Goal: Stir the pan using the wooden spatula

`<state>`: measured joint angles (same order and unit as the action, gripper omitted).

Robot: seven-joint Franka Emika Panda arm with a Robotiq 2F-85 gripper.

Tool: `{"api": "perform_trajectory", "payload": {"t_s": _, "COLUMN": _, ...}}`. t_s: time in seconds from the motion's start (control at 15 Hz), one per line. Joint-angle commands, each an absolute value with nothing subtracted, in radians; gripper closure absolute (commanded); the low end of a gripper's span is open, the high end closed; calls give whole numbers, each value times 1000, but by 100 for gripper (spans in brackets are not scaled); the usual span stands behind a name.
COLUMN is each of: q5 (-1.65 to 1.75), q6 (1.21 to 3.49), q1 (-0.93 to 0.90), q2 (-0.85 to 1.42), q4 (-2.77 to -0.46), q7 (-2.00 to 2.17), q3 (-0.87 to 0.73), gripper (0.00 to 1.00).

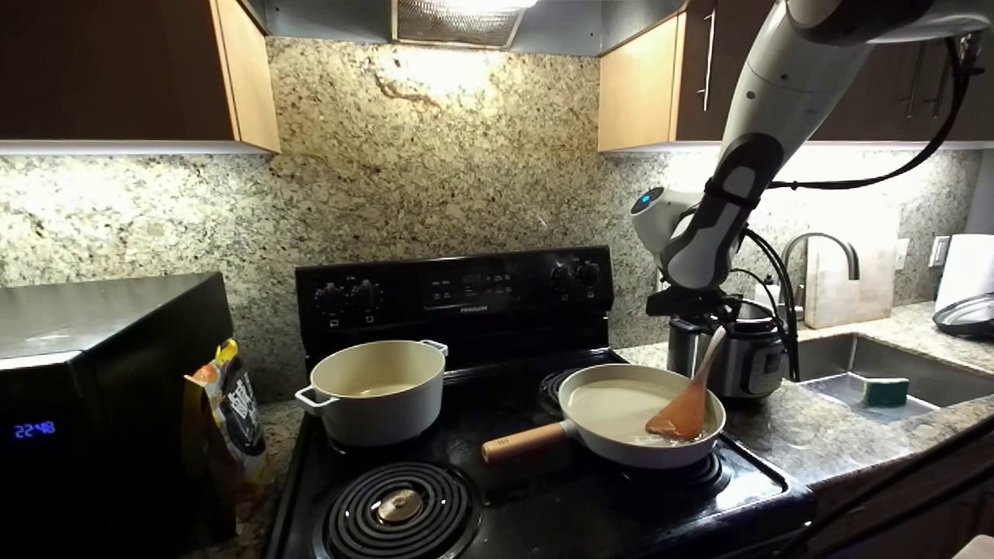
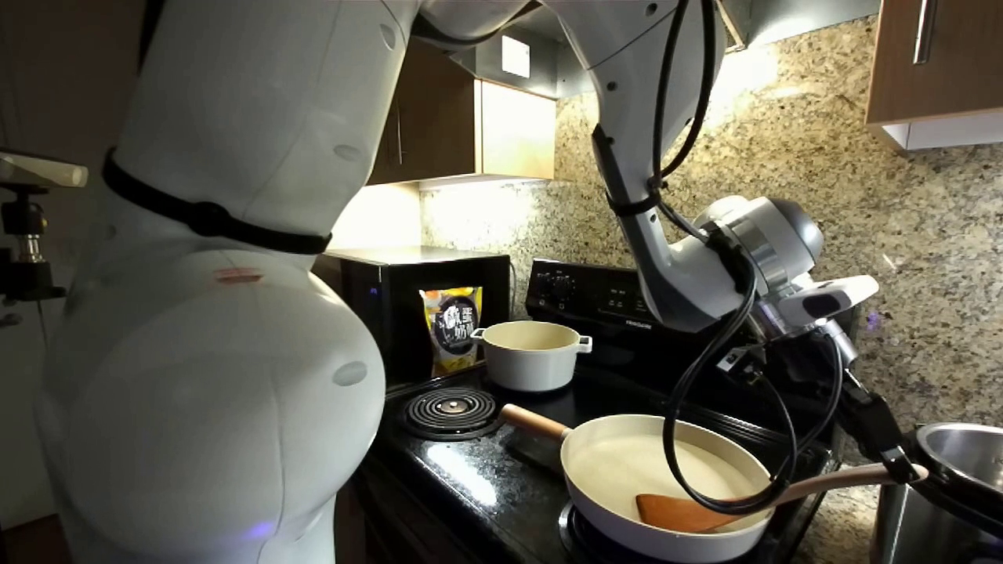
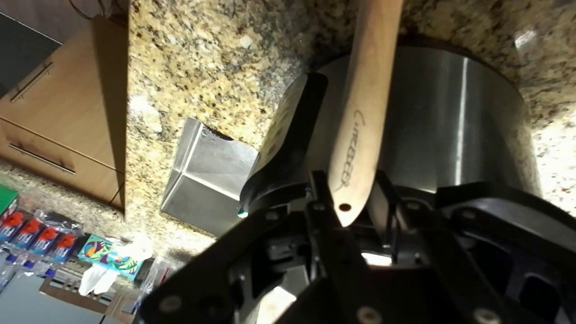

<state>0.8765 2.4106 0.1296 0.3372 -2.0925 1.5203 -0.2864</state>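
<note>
Your gripper (image 3: 352, 180), nearest the wrist camera, grasps the spatula (image 3: 366, 112) by its holed end, with its fingers (image 3: 320, 191) on either side. Note that the spatula slants down over the rim of the pan (image 1: 633, 456), its blade (image 1: 679, 415) inside, at the side near the cooker (image 1: 757, 357). You will find the pan on a burner (image 1: 703, 477) of the stove (image 1: 528, 505), its handle (image 1: 524, 442) extending over the middle. Locate the pot (image 1: 388, 419) between the exposed coil (image 1: 398, 506) and the control panel (image 1: 458, 299). Observe also the bag (image 2: 453, 333) standing just beside the microwave (image 2: 400, 313), and the sponge (image 1: 885, 392) in the sink (image 1: 920, 369).
</note>
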Motion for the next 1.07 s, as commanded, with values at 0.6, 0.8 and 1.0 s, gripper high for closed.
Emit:
{"api": "perform_trajectory", "payload": {"t_s": 0.6, "q5": 822, "q6": 2376, "q1": 144, "q2": 340, "q4": -1985, "q7": 1482, "q3": -277, "gripper": 93}}
{"api": "perform_trajectory", "payload": {"t_s": 0.8, "q5": 832, "q6": 2355, "q1": 127, "q2": 334, "q4": -1952, "q7": 1487, "q3": -265, "gripper": 93}}
{"api": "perform_trajectory", "payload": {"t_s": 1.0, "q5": 844, "q6": 2332, "q1": 107, "q2": 336, "q4": -1923, "q7": 1493, "q3": -249, "gripper": 93}}
